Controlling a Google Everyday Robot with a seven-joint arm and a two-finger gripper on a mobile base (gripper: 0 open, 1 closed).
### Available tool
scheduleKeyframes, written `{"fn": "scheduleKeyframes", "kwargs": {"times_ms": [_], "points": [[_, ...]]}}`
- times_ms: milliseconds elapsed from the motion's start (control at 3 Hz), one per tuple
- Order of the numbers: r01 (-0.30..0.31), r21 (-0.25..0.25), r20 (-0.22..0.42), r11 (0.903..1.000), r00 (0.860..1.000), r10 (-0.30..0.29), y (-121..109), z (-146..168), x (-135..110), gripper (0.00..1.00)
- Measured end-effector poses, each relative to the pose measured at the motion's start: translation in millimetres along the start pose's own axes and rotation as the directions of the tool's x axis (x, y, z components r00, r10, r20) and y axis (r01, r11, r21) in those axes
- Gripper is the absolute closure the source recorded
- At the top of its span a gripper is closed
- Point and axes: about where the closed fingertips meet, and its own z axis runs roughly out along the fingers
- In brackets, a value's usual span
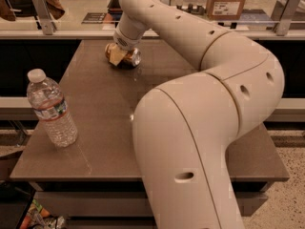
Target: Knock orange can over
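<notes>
The orange can (127, 57) lies on its side at the far left of the brown table (105, 109), its silver end facing right. My gripper (118, 55) is at the end of the big cream arm and sits right over the can, touching it. A cream finger (115, 57) covers part of the can's amber body.
A clear plastic water bottle (51, 109) with a white cap stands upright near the table's front left edge. A glass-railed counter (71, 23) runs behind the table, with a cardboard box (227, 2) beyond it. My arm's elbow (190, 156) covers the table's right half.
</notes>
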Motion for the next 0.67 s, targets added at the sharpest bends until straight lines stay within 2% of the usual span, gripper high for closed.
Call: {"fn": "scheduleKeyframes", "kwargs": {"times_ms": [667], "points": [[0.001, -0.003, -0.002, 1.0000, 1.000, -0.001, 0.3, -1.1, -1.7, 0.35]]}}
